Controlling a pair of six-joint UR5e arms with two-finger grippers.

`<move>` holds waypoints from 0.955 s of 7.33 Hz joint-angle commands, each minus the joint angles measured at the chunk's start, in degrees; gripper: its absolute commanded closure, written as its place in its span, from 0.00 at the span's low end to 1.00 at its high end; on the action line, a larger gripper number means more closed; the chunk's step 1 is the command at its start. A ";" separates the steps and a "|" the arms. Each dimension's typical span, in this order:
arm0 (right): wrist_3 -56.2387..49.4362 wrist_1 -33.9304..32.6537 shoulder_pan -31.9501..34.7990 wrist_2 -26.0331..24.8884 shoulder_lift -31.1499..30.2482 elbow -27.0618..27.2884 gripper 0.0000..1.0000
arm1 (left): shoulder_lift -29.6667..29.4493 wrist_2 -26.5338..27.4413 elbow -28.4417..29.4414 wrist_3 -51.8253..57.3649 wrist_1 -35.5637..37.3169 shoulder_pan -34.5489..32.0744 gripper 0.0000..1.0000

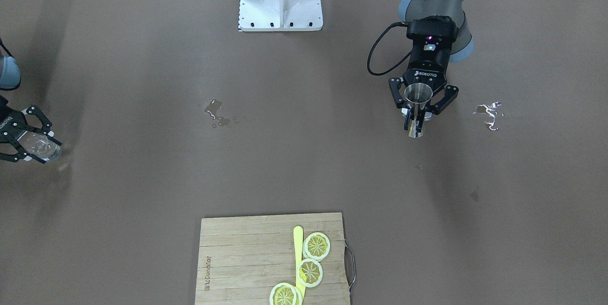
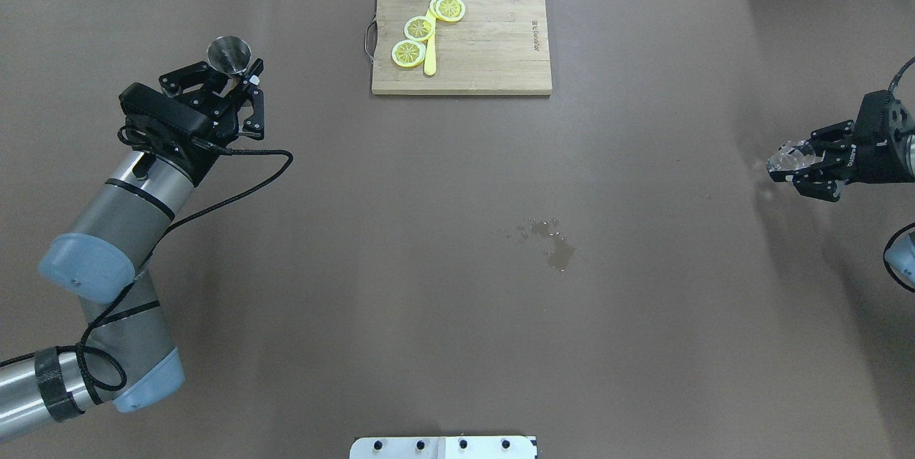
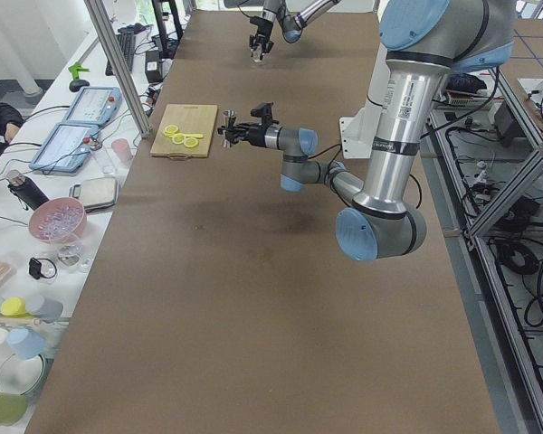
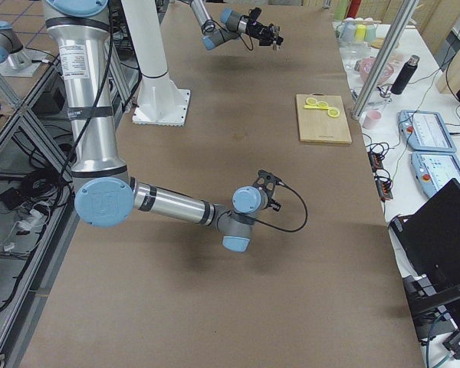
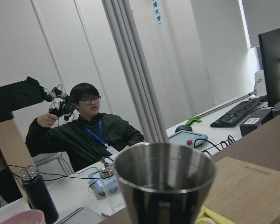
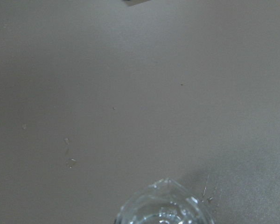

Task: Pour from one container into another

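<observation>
My left claw [image 2: 231, 77] clamps the steel cup [image 1: 417, 95] upright; my right claw [image 2: 786, 169] grips what looks like a clear glass [image 1: 43, 147].

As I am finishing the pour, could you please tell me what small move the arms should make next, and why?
Probably move the left gripper, shut on the metal cup, outward, away from the table's middle. The right gripper holds the clear container at the opposite end, so the pour seems to be over.
</observation>
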 commanded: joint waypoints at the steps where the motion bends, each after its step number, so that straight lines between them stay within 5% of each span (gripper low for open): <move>1: -0.03 0.14 -0.02 0.42 -0.21 -0.39 1.00 | 2.36 3.99 0.09 -8.15 3.11 1.06 1.00; 7: -0.04 2.96 -0.99 0.33 -0.39 -3.64 1.00 | 3.69 13.24 2.62 -35.01 21.63 1.60 1.00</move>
